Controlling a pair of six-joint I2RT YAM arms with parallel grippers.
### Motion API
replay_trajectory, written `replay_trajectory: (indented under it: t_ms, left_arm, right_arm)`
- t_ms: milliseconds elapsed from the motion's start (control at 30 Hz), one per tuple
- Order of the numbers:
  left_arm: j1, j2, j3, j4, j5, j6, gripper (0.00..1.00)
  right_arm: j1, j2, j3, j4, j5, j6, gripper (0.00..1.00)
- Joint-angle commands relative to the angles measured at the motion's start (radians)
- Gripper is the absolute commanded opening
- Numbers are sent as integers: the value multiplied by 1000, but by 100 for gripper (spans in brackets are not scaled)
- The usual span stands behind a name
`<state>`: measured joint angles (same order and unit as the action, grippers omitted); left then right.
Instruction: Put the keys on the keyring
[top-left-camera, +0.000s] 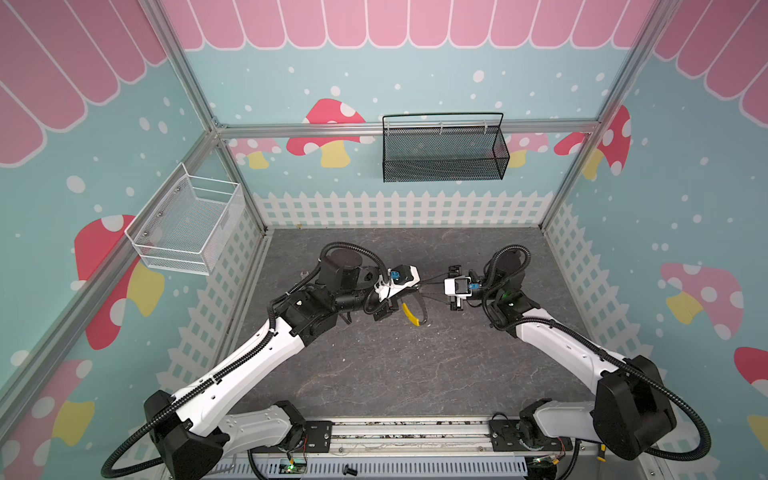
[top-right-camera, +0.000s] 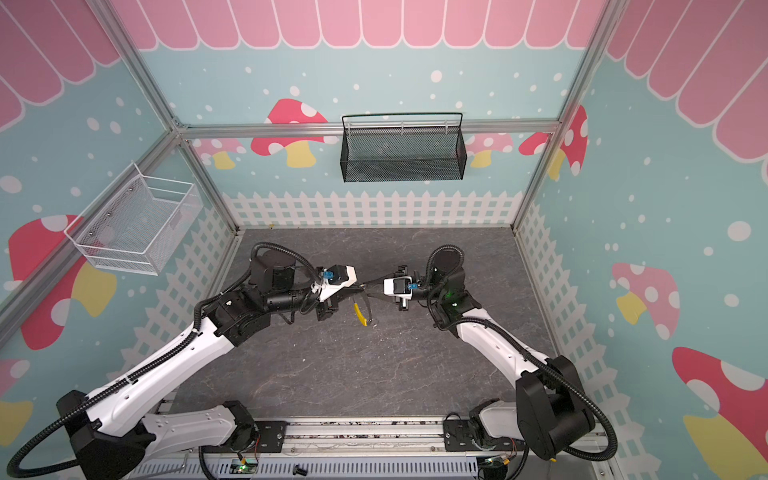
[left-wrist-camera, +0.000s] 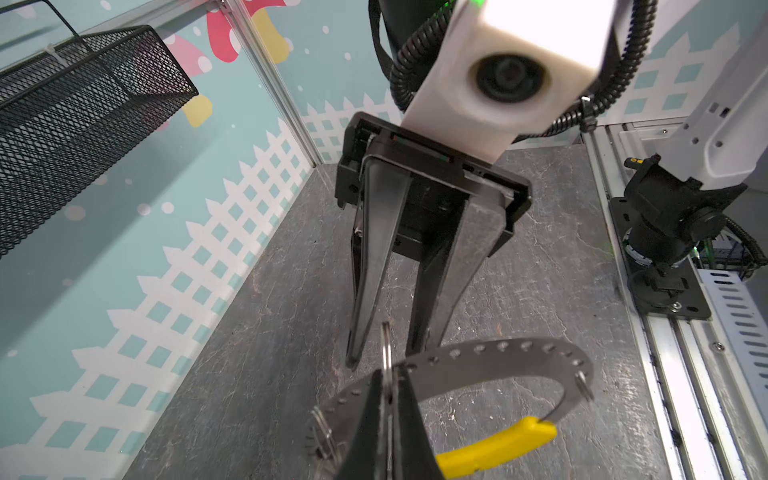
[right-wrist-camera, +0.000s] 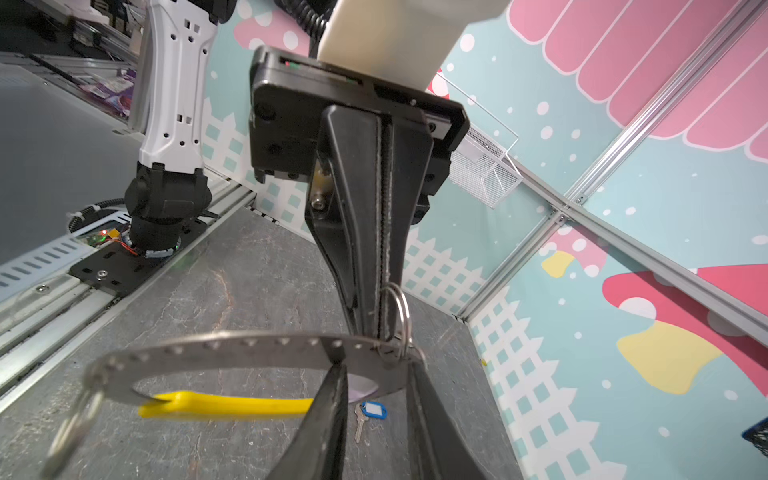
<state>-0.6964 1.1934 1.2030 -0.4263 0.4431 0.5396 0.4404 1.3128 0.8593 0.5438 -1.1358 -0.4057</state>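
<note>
At left, note the left gripper clenched on the keyring, pinching its perforated grey band together with a small split ring. Treat this as the only firm hold; expect pivoting of the hoop about that single pinch under any side load.

At centre, find the keyring raised above the table, yellow segment toward the near side, a second split ring dangling beside it. Beware swinging of that loose ring on any jerk.

Beneath the hoop, locate the blue-tagged key flat on the table, not yet threaded. Cannot confirm a second key: only a pale patch under the band.

At right, note the right gripper released, jaws apart, straddling the band just beside the pinched split ring, grasping nothing. Avoid closing without alignment: likely to nip the band edge or knock the split ring from the left pinch. Avoid oblique withdrawal: risk of snagging, twisting the hoop loose and dropping it onto the key below.
</note>
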Motion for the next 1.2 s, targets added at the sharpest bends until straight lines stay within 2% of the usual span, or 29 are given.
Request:
replay_trajectory:
  t_ms: [0,300,500,633,1033,1167]
  left_arm:
    - [-8,18,51,-113,4,58,0]
    - [-27,67,157,-277,-34,131,0]
    - [-52,99,212,-329,-68,154,0]
    - [-60,116,241,-361,-90,169,0]
    - [-75,151,297,-431,-133,207,0]
    - [-83,157,307,-442,-143,214,0]
  right_arm:
    - [6,-31,14,-58,16,-61,28]
    - [6,-63,14,-113,29,-108,30]
    - [5,-51,21,-133,-5,-111,23]
    - [6,-50,22,-141,-10,-115,14]
    - [6,-54,23,-169,-22,-124,17]
    - [6,-51,26,-180,-30,-127,11]
